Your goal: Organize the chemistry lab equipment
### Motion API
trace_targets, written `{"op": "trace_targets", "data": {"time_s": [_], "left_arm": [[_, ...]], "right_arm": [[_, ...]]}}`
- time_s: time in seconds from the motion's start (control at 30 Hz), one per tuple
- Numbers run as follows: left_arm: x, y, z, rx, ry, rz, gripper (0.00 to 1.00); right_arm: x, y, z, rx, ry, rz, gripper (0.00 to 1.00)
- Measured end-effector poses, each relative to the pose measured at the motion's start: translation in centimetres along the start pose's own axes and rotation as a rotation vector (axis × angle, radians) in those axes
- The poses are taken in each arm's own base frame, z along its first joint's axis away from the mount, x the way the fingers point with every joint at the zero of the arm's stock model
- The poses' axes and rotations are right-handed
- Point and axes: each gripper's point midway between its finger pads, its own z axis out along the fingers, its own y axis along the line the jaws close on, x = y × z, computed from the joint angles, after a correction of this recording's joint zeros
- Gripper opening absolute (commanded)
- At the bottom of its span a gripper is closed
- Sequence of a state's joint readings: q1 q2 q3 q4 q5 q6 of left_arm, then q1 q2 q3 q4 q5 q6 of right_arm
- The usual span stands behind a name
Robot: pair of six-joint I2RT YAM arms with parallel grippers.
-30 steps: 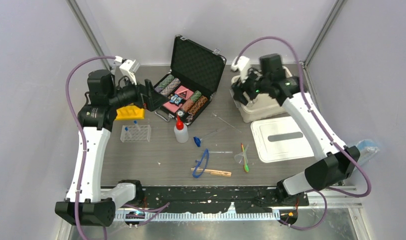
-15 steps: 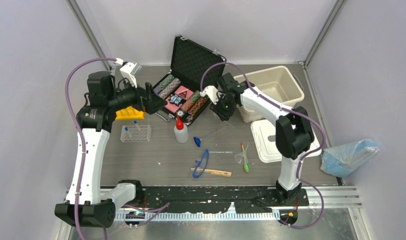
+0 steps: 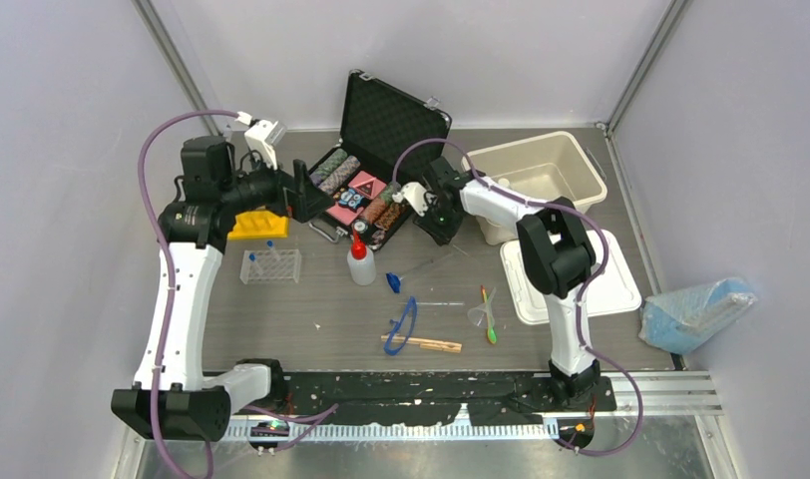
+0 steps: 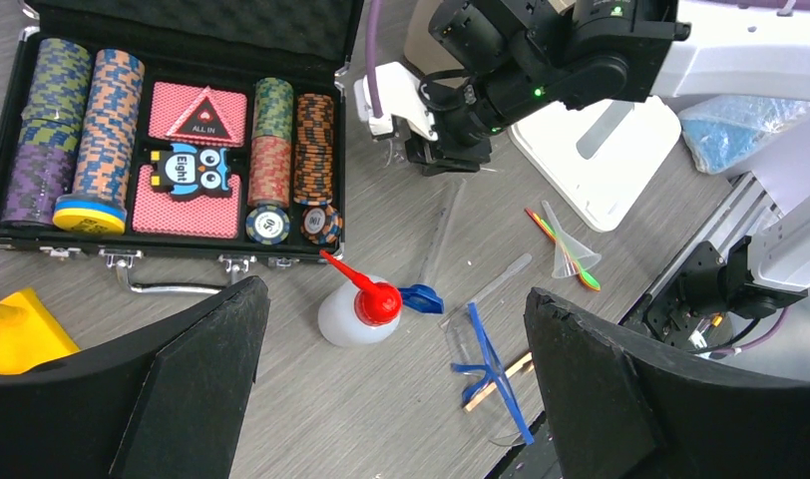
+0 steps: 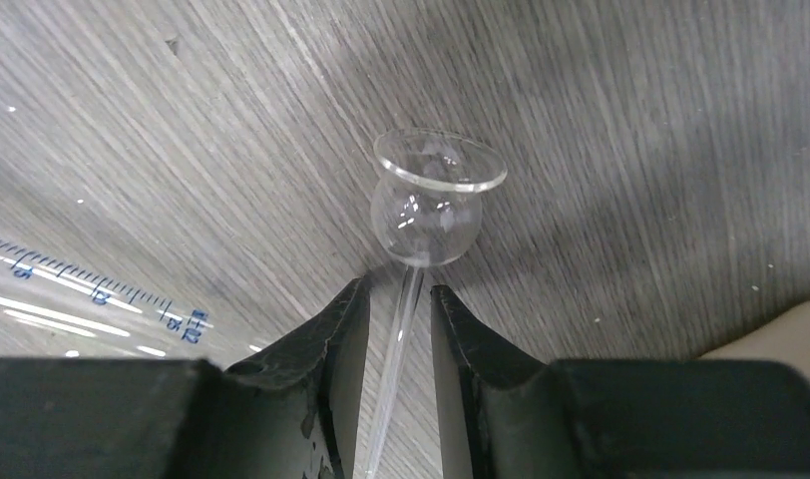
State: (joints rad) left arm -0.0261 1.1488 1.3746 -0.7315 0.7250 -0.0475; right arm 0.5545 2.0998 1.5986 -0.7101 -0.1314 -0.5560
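Clear glass forms the thistle tube [image 5: 426,200]: a flared lip, a round bulb under it and a thin straight stem, laid flat on the grey wood-grain table [image 5: 630,120]. It is found at the far middle of the table, between the open case [image 3: 391,125] and the beige bin [image 3: 541,180]. The stem is straddled by the right gripper [image 5: 398,294], whose fingers are set a narrow gap apart, wider than the stem. Table is seen on either side of the stem near the tips, so no pinch is shown. A scaled tube [image 5: 92,289], printed with marks and numbers, is laid just left of the fingers, and a beige edge of the bin is glimpsed at the lower right of that wrist view. The left gripper [image 4: 393,294] is held aloft at the left end of the case, fingers spread wide with nothing between them. The squeeze bottle [image 4: 353,311] is stood upright just in front of the case, and the goggles [image 4: 486,369] are laid nearer the front edge. Bare table is shown between the clear rack [image 3: 270,265] and the goggles. The funnel [image 3: 478,316] and spatula [image 3: 491,327] are laid together just left of the white lid [image 3: 581,284].
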Motion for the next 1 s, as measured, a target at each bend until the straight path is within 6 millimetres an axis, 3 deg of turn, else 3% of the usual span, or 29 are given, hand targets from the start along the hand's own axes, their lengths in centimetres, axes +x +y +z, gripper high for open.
{"op": "trace_targets", "data": {"time_s": [0.1,0.33,0.53,0.6,0.67,0.77,0.87,0.93,1.0], "left_arm": [[0.0,0.0,0.0,0.000,0.001,-0.001,1.00],[0.0,0.0,0.0,0.000,0.003,0.001,1.00],[0.1,0.0,-0.1,-0.006,0.009,-0.003,1.00],[0.2,0.0,-0.1,-0.007,0.011,-0.004,0.99],[0.2,0.0,-0.1,-0.007,0.010,-0.005,1.00],[0.1,0.0,-0.2,-0.006,0.007,-0.005,1.00],[-0.1,-0.2,-0.2,-0.004,-0.003,-0.004,1.00],[-0.4,-0.3,-0.3,0.001,-0.013,-0.005,1.00],[-0.6,-0.5,-0.3,0.006,-0.023,-0.004,1.00]], "right_arm": [[0.3,0.0,0.7,-0.006,0.010,0.002,0.29],[-0.3,-0.3,0.9,0.003,-0.007,0.001,0.06],[-0.6,0.3,-0.6,-0.014,-0.025,0.008,0.05],[-1.2,0.7,-2.7,-0.022,-0.050,0.006,0.05],[-2.3,1.1,-6.0,-0.026,-0.101,0.000,0.05],[-5.6,1.1,-13.0,-0.001,-0.240,-0.022,0.05],[-8.5,0.6,-21.4,0.068,-0.436,-0.071,0.05],[-8.1,-0.2,-25.9,0.122,-0.518,-0.110,0.05],[-5.6,-2.5,-29.4,0.209,-0.539,-0.131,0.05]]}}
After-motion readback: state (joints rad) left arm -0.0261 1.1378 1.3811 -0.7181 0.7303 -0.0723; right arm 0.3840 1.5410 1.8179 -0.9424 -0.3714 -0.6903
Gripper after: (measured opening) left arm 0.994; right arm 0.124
